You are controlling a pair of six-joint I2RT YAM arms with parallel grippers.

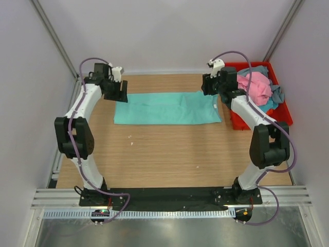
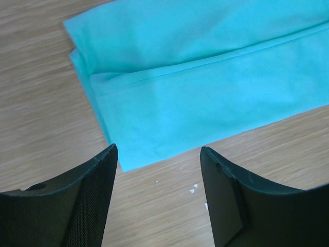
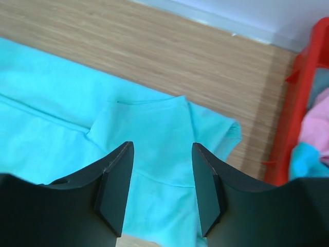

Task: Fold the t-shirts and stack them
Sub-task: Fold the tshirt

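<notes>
Left gripper (image 2: 158,153) and right gripper (image 3: 162,148) hang part-open, empty, over opposite ends of teal t-shirt (image 1: 167,108) folded lengthwise, likely staged for crosswise fold.

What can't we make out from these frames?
- Top view: the right arm covers part of the red plastic bin, so the pile of pink, blue and grey shirts cannot be counted.
- Left wrist view: the folded teal-green cloth t-shirt runs off the top and right edges.
- Right wrist view: the right edge cuts off the bin.
- All views: the t-shirt's top layer hides layers beneath.
</notes>
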